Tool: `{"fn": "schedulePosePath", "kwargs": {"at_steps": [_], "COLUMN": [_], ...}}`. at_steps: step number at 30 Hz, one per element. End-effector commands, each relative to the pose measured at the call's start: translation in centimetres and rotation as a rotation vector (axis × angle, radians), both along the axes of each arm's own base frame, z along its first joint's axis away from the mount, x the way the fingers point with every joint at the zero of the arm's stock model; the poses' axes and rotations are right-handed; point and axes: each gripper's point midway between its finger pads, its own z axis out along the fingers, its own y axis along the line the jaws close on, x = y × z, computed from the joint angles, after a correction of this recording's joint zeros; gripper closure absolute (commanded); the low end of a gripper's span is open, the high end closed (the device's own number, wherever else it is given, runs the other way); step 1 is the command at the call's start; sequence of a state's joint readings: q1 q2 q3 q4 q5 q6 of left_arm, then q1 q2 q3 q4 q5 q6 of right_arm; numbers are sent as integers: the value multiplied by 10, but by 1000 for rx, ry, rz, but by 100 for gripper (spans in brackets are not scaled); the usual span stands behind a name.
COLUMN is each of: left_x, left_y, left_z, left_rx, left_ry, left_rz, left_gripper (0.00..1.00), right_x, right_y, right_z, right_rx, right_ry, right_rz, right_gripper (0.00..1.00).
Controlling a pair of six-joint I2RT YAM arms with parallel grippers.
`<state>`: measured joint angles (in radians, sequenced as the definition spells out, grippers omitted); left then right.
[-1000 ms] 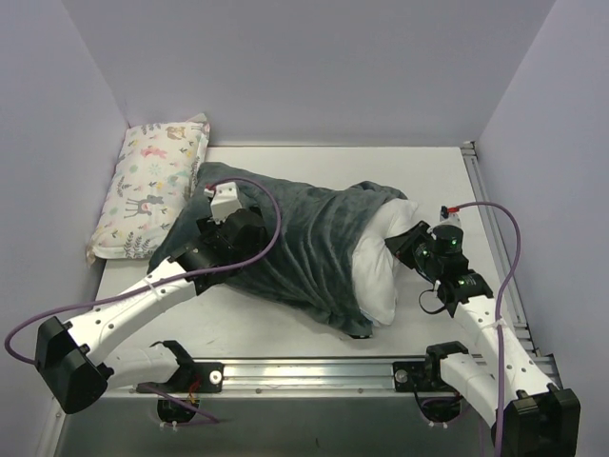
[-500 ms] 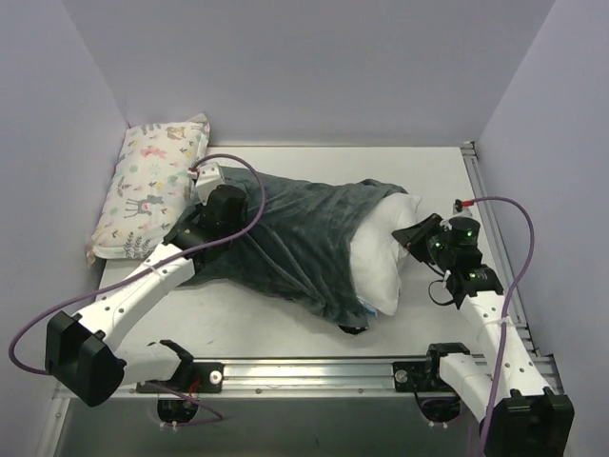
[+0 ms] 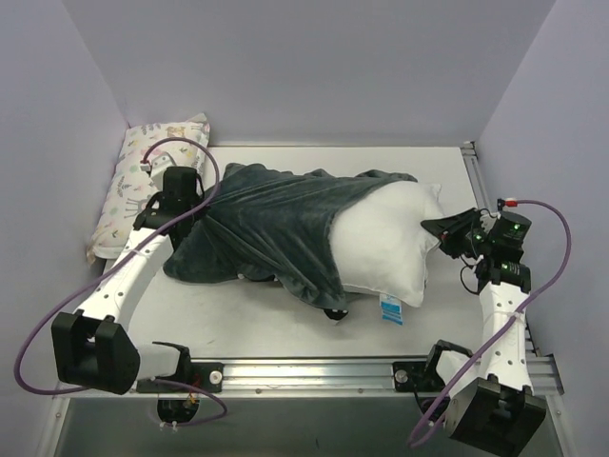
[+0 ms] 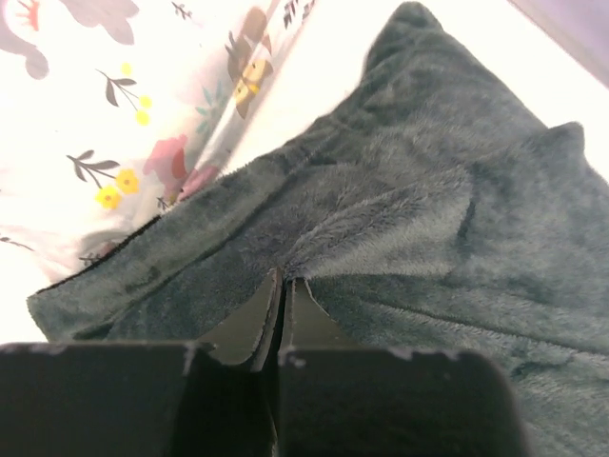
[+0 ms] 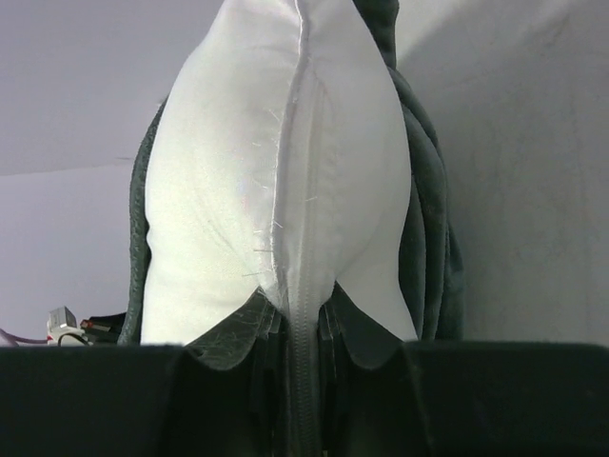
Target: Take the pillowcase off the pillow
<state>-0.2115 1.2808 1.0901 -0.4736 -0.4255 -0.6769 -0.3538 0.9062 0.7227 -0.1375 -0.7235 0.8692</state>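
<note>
The dark grey-teal plush pillowcase (image 3: 271, 224) covers the left part of the white pillow (image 3: 385, 243), whose right half lies bare. At the cover's left end, my left gripper (image 3: 198, 202) is shut on a pinched fold of the pillowcase (image 4: 419, 190), and the plush puckers at the gripper's (image 4: 285, 282) tips. On the right, my right gripper (image 3: 442, 229) is shut on the pillow's edge. In the right wrist view the pillow's (image 5: 228, 190) seam runs down between that gripper's (image 5: 303, 309) fingers. The pillowcase (image 5: 430, 219) hangs round it behind. A small tag (image 3: 391, 307) shows at the pillow's near edge.
A smaller pastel animal-print pillow (image 3: 128, 190) lies against the left wall, just behind the left gripper, and fills the upper left of the left wrist view (image 4: 114, 105). Walls close the table on three sides. A metal rail (image 3: 314, 371) runs along the near edge.
The left gripper moved left and back and shut on the pillowcase. The right gripper pulled the pillow to the right, so more white pillow lies bare now.
</note>
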Motion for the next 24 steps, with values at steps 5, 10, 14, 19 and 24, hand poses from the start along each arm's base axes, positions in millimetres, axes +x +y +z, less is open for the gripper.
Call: {"fn": "schedulePosePath", "kwargs": {"at_steps": [5,10,14,19,24], "left_x": [-3,-7,-7,24,101], "left_y": [0,-39,-55,-84,-132], "left_z": [-17,0,61,132,90], "left_rx": [93,25,56,87,126], "left_ry": [17,-19,-134,-293,-175], "left_rz": [12,-195,-270,-386,-624], "left_gripper": [100,95,37,12,9], "right_x": [19,9,5,6,7], "right_y": [-17,12,19,25,28], "right_z": [9,-26,-46,-51,-54], "right_rx": [-212,-332,-355,-407,-485], "right_ry": [-55,-20,-11,-9,4], "right_rz": [-37,112,155,172,184], "right_gripper": [100,100,100,100,100]}}
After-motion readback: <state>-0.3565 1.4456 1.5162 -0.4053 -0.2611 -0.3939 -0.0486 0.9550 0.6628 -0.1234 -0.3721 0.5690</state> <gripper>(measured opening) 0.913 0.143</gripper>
